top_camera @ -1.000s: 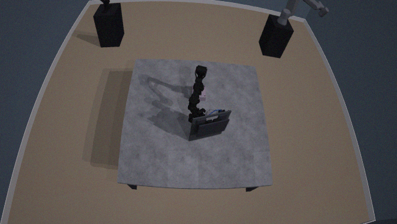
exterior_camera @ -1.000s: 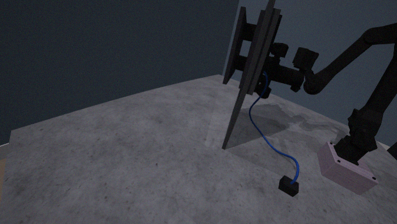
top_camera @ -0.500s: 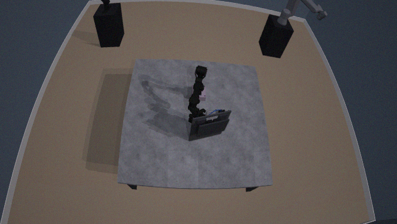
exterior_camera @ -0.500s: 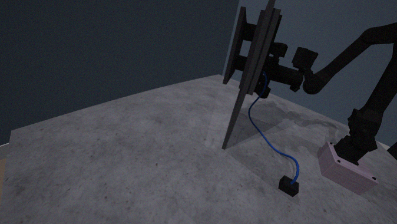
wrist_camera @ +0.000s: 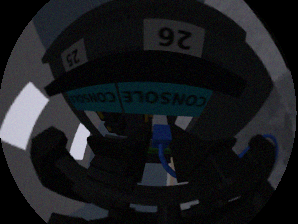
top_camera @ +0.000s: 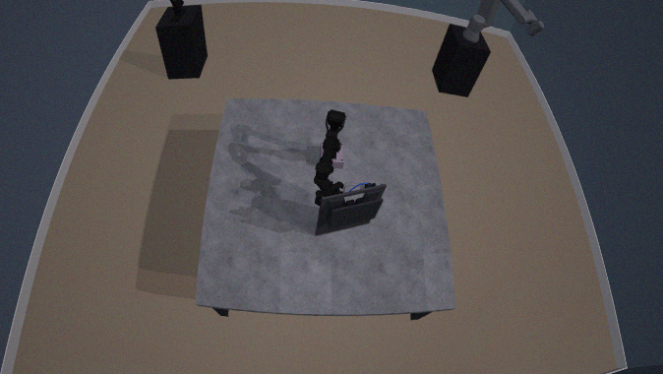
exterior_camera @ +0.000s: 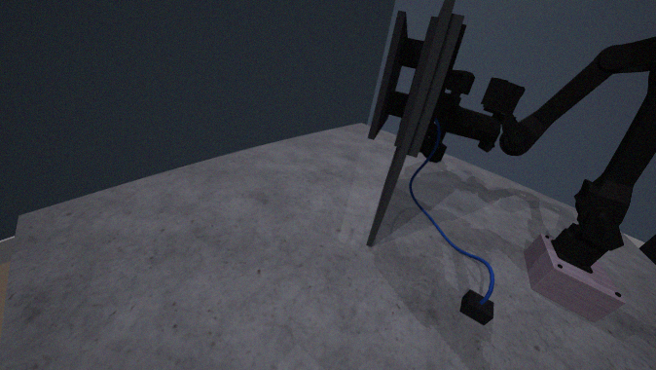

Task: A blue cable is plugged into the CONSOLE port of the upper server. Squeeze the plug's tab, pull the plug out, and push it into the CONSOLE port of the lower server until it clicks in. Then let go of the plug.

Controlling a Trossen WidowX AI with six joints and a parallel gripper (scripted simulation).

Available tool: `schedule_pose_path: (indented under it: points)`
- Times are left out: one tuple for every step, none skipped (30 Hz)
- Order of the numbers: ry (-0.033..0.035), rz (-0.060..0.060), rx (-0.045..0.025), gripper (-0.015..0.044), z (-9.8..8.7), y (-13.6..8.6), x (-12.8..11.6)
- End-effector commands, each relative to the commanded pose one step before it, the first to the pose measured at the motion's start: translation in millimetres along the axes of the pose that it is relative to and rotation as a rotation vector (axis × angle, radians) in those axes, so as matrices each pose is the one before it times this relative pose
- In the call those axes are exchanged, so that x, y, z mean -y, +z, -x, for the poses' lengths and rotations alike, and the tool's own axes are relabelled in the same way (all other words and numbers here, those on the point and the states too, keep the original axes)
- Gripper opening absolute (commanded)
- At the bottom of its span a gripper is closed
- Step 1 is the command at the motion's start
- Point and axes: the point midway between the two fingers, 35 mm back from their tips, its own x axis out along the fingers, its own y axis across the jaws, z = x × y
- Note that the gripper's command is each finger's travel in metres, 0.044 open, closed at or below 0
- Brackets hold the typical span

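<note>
The black parallel-jaw end effector (wrist_camera: 158, 123) is at the front of the dark grey upright panel assembly (top_camera: 350, 214) (exterior_camera: 422, 88) (wrist_camera: 240, 55). Its fingers stand closed down to a narrow gap, with the small blue rectangular plug (wrist_camera: 161, 134) gripped between them. The plug is located just beside the teal label strip (wrist_camera: 165, 99) lettered CONSOLE, next to the wider of its two visible sections. Whether the plug is seated in a port cannot be determined; the fingers and shadow obscure its far end.

Two pale number plates are legible upside down in the wrist view: a larger plate marked 26 (wrist_camera: 174, 38) and a smaller plate marked 25 (wrist_camera: 74, 56).

The thin blue cable (top_camera: 360, 186) (exterior_camera: 428, 214) (wrist_camera: 164, 162) leaves the plug in a curve. In the exterior view it descends in a loose S-bend from the panel assembly to the small black rectangular block (exterior_camera: 477, 308), which rests on the mottled grey surface (top_camera: 305, 276) (exterior_camera: 195, 273).

The black jointed arm (top_camera: 325, 167) (exterior_camera: 569, 94) rises from the pale pink box-shaped base (top_camera: 339, 164) (exterior_camera: 569, 297), then bends down and across to the assembly. The base sits on the surface, near the block and apart from it. Dark round marks are visible near corners of the base's top face.
</note>
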Motion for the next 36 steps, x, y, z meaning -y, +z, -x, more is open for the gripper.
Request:
schedule_pose_path:
  points:
    - [0.00475, 0.0018, 0.00476, 0.0, -1.5, 1.5, -2.06]
    - [-0.00016, -0.0002, -0.00007, 0.0, -0.05, 0.02, -0.01]
    - [-0.00464, -0.0017, -0.0047, 0.0026, 1.55, -1.5, 2.09]
    - [0.0, 0.0, 0.0, 0.0053, 0.0, 0.0, 0.0]
    - [0.0, 0.0, 0.0, 0.0079, 0.0, 0.0, 0.0]
    - [0.0, 0.0, 0.0, 0.0105, 0.0, 0.0, 0.0]
    - [0.0, 0.0, 0.0, 0.0131, 0.0, 0.0, 0.0]
    - [0.0, 0.0, 0.0, 0.0157, 0.0, 0.0, 0.0]
    - [0.0, 0.0, 0.0, 0.0184, 0.0, 0.0, 0.0]
    - [0.0, 0.0, 0.0, 0.021, 0.0, 0.0, 0.0]
    - [0.0, 0.0, 0.0, 0.0236, 0.0, 0.0, 0.0]
    - [0.0, 0.0, 0.0, 0.0263, 0.0, 0.0, 0.0]
    - [0.0, 0.0, 0.0, 0.0289, 0.0, 0.0, 0.0]
    - [0.0, 0.0, 0.0, 0.0315, 0.0, 0.0, 0.0]
    - [0.0, 0.0, 0.0, 0.0341, 0.0, 0.0, 0.0]
    - [0.0, 0.0, 0.0, 0.0368, 0.0, 0.0, 0.0]
    - [0.0, 0.0, 0.0, 0.0394, 0.0, 0.0, 0.0]
    - [-0.00004, 0.0, -0.00007, 0.042, 0.47, -0.17, 0.01]
    - [-0.00013, -0.0001, -0.00022, 0.044, 1.39, -0.53, 0.04]
    - [-0.00014, -0.0001, -0.00021, 0.044, 1.44, -0.41, -0.04]
    - [-0.00006, 0.0, -0.00009, 0.044, 0.58, -0.17, -0.01]
    - [0.0, 0.0, 0.0, 0.044, 0.11, -0.06, -0.44]
    - [-0.00001, 0.0, 0.0, 0.044, 0.27, -0.14, -1.1]
    - [-0.00003, 0.0, 0.0, 0.044, 0.44, -0.14, -1.37]
    - [-0.00003, 0.0, 0.0, 0.044, 0.41, -0.13, -1.26]
    - [-0.00006, 0.0, 0.0, 0.044, 0.68, -0.01, -1.12]
    - [-0.00002, 0.0, 0.0, 0.044, 0.26, 0.0, -0.42]
    - [-0.00006, 0.0, 0.0, 0.044, 0.69, 0.11, -0.48]
    - [-0.00004, 0.0, 0.0, 0.044, 0.39, 0.06, -0.27]
    - [-0.00008, 0.0, 0.0, 0.044, 0.77, 0.11, -0.11]
    - [-0.00005, 0.0, 0.0, 0.044, 0.46, 0.07, -0.07]
    - [-0.00008, 0.0, 0.0, 0.044, 0.79, 0.04, 0.07]
    - [-0.00005, 0.0, 0.0, 0.044, 0.49, 0.03, 0.05]
    - [-0.00007, 0.0, 0.0, 0.044, 0.75, 0.0, -0.16]
    - [-0.00005, 0.0, 0.0, 0.044, 0.47, 0.0, -0.1]
    - [-0.00007, 0.0, 0.0, 0.044, 0.75, 0.02, -0.23]
